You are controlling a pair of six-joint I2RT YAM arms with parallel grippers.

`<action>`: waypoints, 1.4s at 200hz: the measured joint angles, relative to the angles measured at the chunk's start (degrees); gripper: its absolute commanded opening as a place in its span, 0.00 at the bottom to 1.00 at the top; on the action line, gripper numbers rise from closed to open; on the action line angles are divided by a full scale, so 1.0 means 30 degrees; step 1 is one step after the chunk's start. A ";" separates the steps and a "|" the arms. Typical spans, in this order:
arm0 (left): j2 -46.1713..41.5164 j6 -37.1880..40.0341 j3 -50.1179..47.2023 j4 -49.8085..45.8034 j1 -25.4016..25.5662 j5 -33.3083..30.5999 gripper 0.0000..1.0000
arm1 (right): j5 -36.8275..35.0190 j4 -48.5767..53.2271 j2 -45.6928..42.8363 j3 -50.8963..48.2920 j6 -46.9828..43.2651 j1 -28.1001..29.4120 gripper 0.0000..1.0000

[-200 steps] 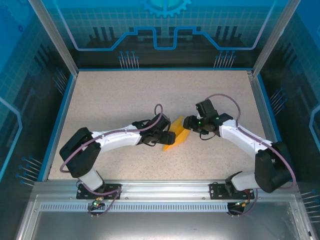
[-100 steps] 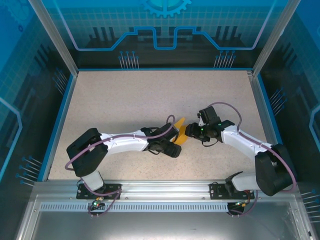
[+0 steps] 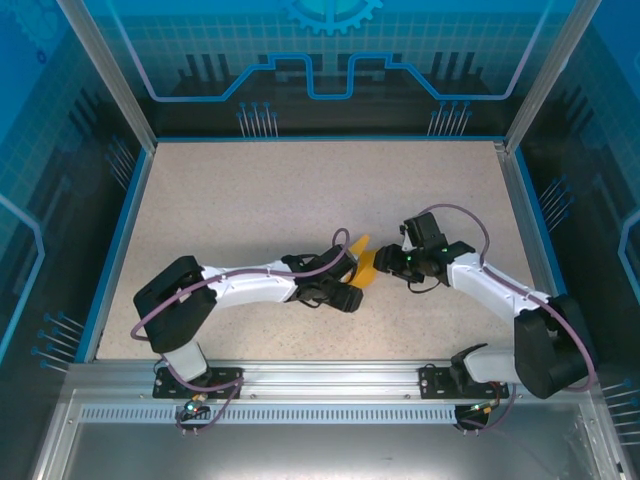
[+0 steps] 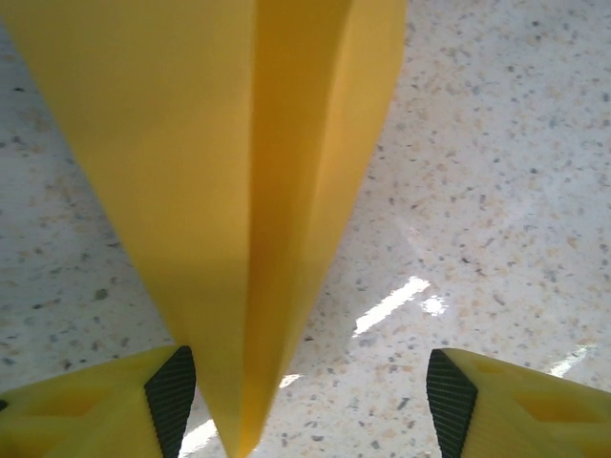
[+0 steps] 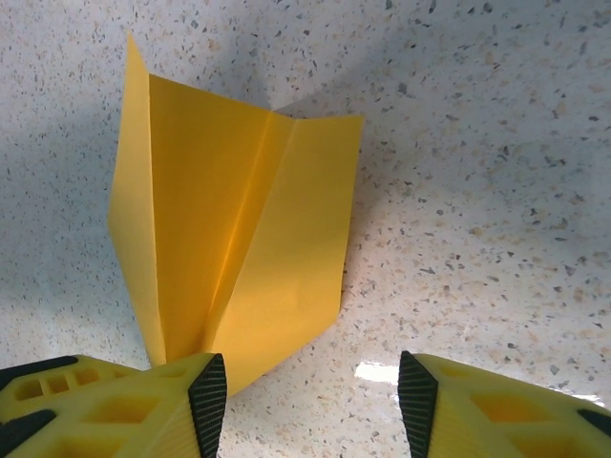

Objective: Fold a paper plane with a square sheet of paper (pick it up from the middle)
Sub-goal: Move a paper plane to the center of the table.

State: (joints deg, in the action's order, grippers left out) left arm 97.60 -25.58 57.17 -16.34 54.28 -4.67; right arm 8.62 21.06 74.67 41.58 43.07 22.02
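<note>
The orange-yellow paper (image 3: 362,266) lies on the speckled table between the two grippers, folded into a narrow pointed plane with a centre crease. In the left wrist view the paper plane (image 4: 210,191) narrows to a tip close to the left finger's pad (image 4: 172,401). My left gripper (image 4: 310,401) is open wide and does not pinch the tip. In the right wrist view the paper plane (image 5: 239,239) shows layered flaps with one edge raised. Its near corner lies beside and partly under the left finger (image 5: 208,401) of my open right gripper (image 5: 313,401). From above, the left gripper (image 3: 350,290) and the right gripper (image 3: 384,264) flank it.
The speckled tabletop (image 3: 250,200) stretches bare behind and to the left of the arms. Blue-edged walls and metal posts (image 3: 120,90) enclose it. A metal rail (image 3: 320,385) runs along the near edge.
The left arm swung toward the near edge and now covers part of the paper. The right gripper came slightly nearer to the near edge and drew back a little to the right. The left jaws narrowed a little.
</note>
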 measured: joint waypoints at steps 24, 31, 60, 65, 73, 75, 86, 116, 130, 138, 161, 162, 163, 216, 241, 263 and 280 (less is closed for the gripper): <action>-0.0729 0.0007 -0.1151 0.0051 0.0539 -0.1239 0.67 | 0.0007 0.0029 -0.0102 -0.0015 -0.0015 -0.0036 0.54; -0.0874 0.0007 -0.1413 0.0044 0.0729 -0.1530 0.65 | 0.0007 0.0022 -0.0109 -0.0029 -0.0015 -0.0058 0.54; -0.0933 0.0015 -0.1763 0.0036 0.1304 -0.2601 0.60 | 0.0015 0.0036 -0.0109 -0.0087 -0.0022 -0.0109 0.55; -0.0918 0.0015 -0.1763 0.0058 0.1370 -0.2747 0.58 | 0.0007 0.0036 -0.0109 -0.0087 -0.0029 -0.0109 0.55; -0.0918 0.0029 -0.1756 0.0080 0.1464 -0.2943 0.57 | 0.0007 0.0036 -0.0109 -0.0087 -0.0073 -0.0109 0.55; -0.0911 0.0015 -0.1763 0.0087 0.1479 -0.3009 0.56 | 0.0007 0.0036 -0.0109 -0.0087 -0.0073 -0.0109 0.55; -0.0794 0.0015 -0.1756 0.0131 0.1596 -0.3271 0.53 | 0.0007 0.0036 -0.0109 -0.0087 -0.0073 -0.0109 0.55; 0.0066 0.0022 -0.1734 0.0131 0.1756 -0.3949 0.47 | 0.0007 0.0036 -0.0109 -0.0087 -0.0080 -0.0109 0.55; 0.0444 0.0022 -0.1690 0.0124 0.1814 -0.4255 0.44 | 0.0007 0.0036 -0.0109 -0.0087 -0.0080 -0.0109 0.55; 0.0466 0.0029 -0.1581 0.0058 0.1872 -0.4401 0.42 | 0.0007 0.0036 -0.0109 -0.0087 -0.0080 -0.0109 0.55; 0.0583 0.0022 -0.1457 0.0138 0.1967 -0.4685 0.37 | 0.0000 0.0044 -0.0109 -0.0087 -0.0080 -0.0109 0.55; 0.0590 0.0022 -0.1457 0.0138 0.1967 -0.4699 0.37 | 0.0000 0.0044 -0.0109 -0.0087 -0.0080 -0.0109 0.55; 0.0590 0.0022 -0.1457 0.0138 0.1967 -0.4707 0.36 | 0.0000 0.0044 -0.0109 -0.0087 -0.0080 -0.0109 0.56; 0.0670 0.0066 -0.1406 0.0138 0.1967 -0.5246 0.16 | 0.0000 0.0109 -0.0102 -0.0087 -0.0211 -0.0109 0.56; 0.0663 0.0095 -0.1392 0.0138 0.1967 -0.5384 0.07 | -0.0007 0.0117 -0.0102 -0.0087 -0.0219 -0.0117 0.56; 0.0466 0.0175 -0.1392 0.0131 0.1967 -0.5435 0.06 | 0.0000 0.0117 -0.0102 -0.0095 -0.0226 -0.0168 0.56; -0.0117 0.0175 -0.1392 0.0146 0.1960 -0.5450 0.05 | 0.0000 0.0124 -0.0102 -0.0095 -0.0270 -0.0328 0.56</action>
State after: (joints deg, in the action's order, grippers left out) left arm 97.25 -25.06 52.99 -15.90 60.16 -21.02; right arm 8.62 21.43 74.37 41.30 42.26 21.04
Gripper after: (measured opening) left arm 0.067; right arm 0.561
